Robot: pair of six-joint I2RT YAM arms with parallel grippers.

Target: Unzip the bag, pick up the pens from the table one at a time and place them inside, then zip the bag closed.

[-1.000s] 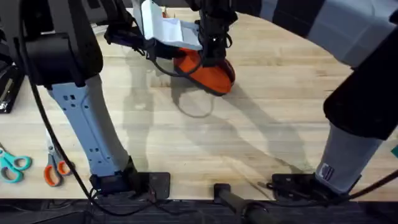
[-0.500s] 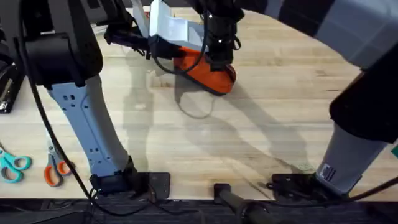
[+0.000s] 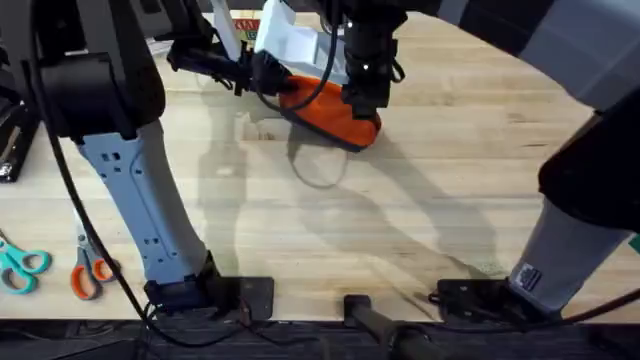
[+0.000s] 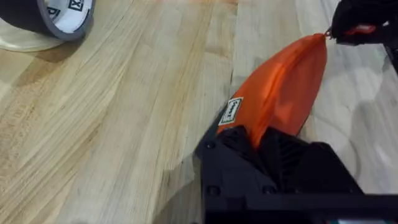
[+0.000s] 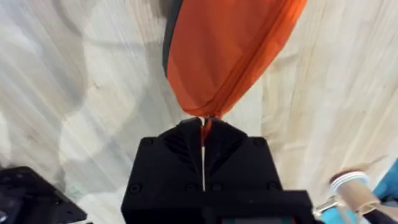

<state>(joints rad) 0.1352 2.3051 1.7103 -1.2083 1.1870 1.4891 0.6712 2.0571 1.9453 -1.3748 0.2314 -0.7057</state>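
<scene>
On the pale plank-grained wooden surface (image 3: 420, 220) lies the soft, limp orange fabric pencil pouch (image 3: 335, 110), my left gripper (image 4: 264, 140) clamped on one end while my right gripper (image 5: 203, 127) pinches the opposite tip, likely the zipper pull.

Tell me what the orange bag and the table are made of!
The bag looks like soft woven fabric, maybe nylon: it sags and creases between the two claws holding its ends, has a slight sheen, and carries a small sewn-on label. The table looks like light wood in joined planks, with visible grain lines and a smooth, lightly glossy finish. Whether it is solid wood or a veneer can't be told.
</scene>
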